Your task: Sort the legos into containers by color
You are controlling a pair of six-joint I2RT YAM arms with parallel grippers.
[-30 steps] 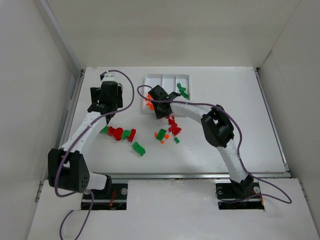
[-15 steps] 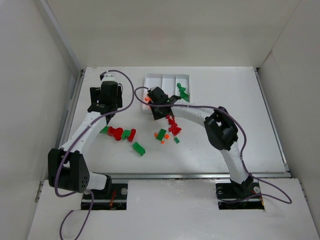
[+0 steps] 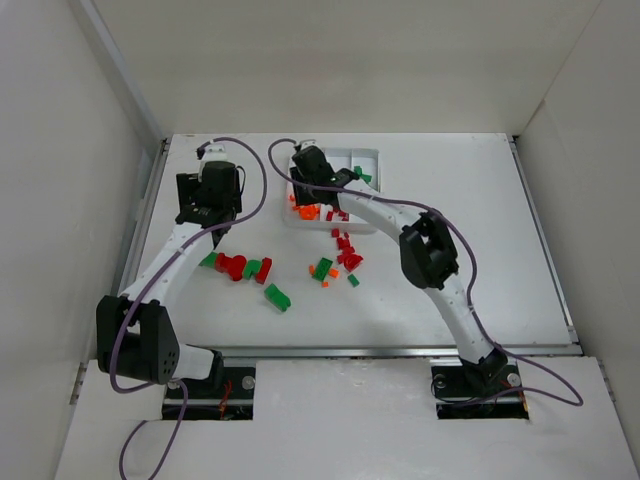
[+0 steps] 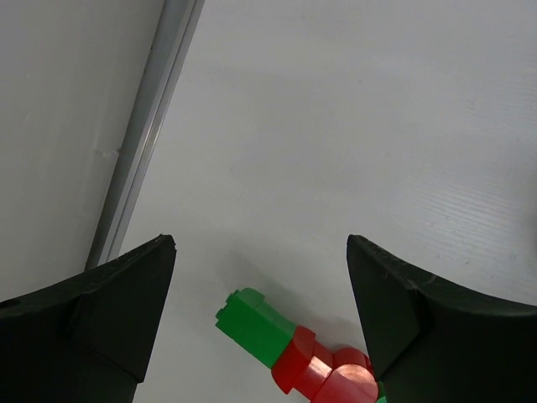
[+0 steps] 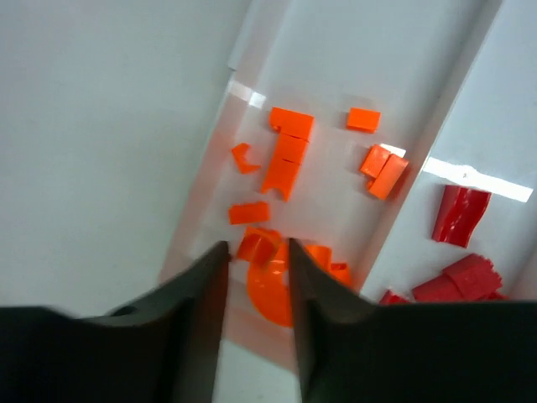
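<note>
The white tray (image 3: pixel 345 151) stands at the table's back middle, with orange legos (image 5: pixel 285 155) in its left container, red ones (image 5: pixel 460 214) in the middle and green ones (image 3: pixel 365 180) in the right. My right gripper (image 5: pixel 257 245) hangs over the left container (image 3: pixel 303 185). Its jaws are a little apart, and a small orange brick shows loose just beyond the tips. My left gripper (image 4: pixel 261 242) is wide open above a joined green and red brick cluster (image 4: pixel 285 348), left of centre (image 3: pixel 213 225).
Loose red bricks (image 3: pixel 346 250) and green bricks (image 3: pixel 322 267) lie in front of the tray, with another green brick (image 3: pixel 277 298) nearer me. A metal rail (image 4: pixel 143 151) runs along the table's left edge. White walls enclose the table.
My right gripper has moved from the tray's front edge back over the left container, and its jaws have parted slightly. The left arm has stayed put.
</note>
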